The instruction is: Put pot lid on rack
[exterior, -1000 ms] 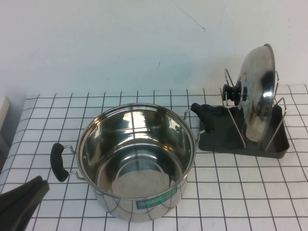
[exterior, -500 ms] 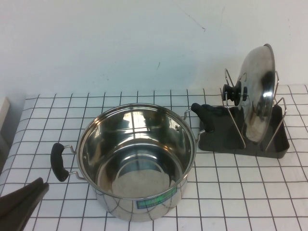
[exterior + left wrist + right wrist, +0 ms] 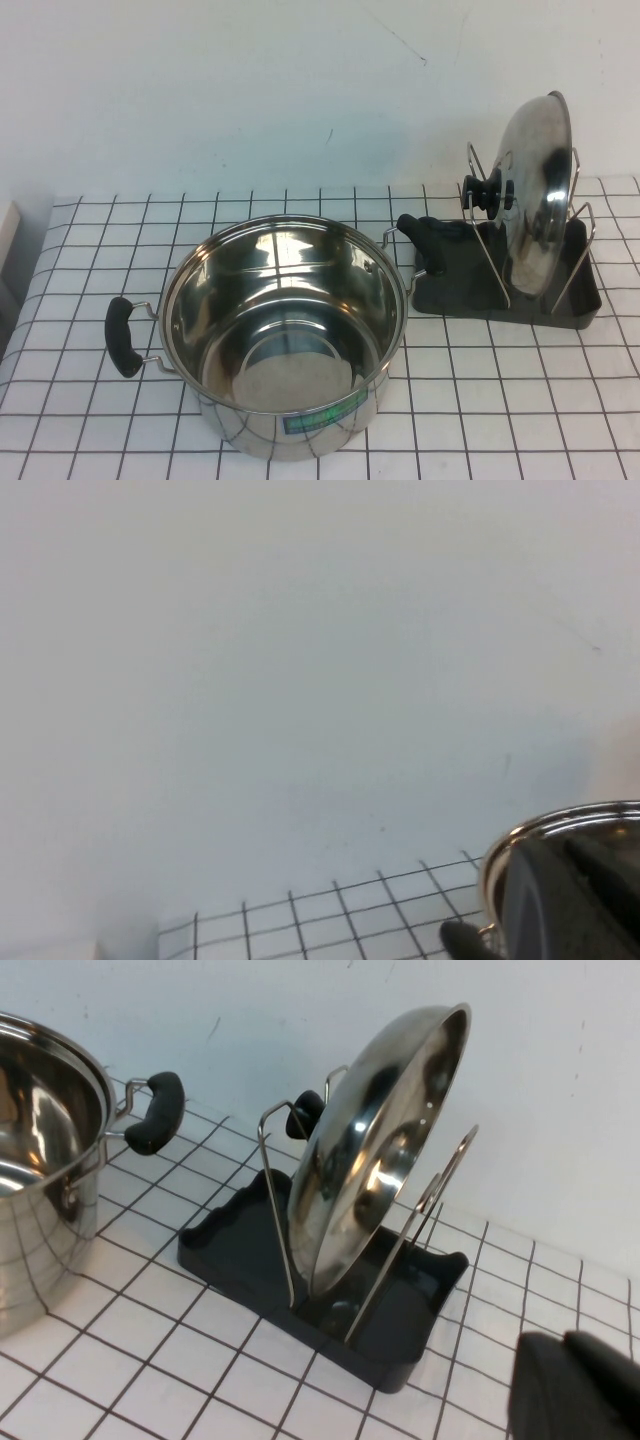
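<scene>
The pot lid (image 3: 537, 190) is standing on edge between the wire loops of the rack (image 3: 590, 305), just beside the pot (image 3: 283, 335), so the task is looking finished. The left gripper, seen earlier at the lower left, is now out of the high view. The right gripper (image 3: 580, 1385) is hovering near the rack; it is closed and empty.

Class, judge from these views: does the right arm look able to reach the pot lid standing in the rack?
Probably yes. The pot lid stands upright between the rack wires, with open tiles between it and the right gripper. The left gripper is moving high above the table.
</scene>
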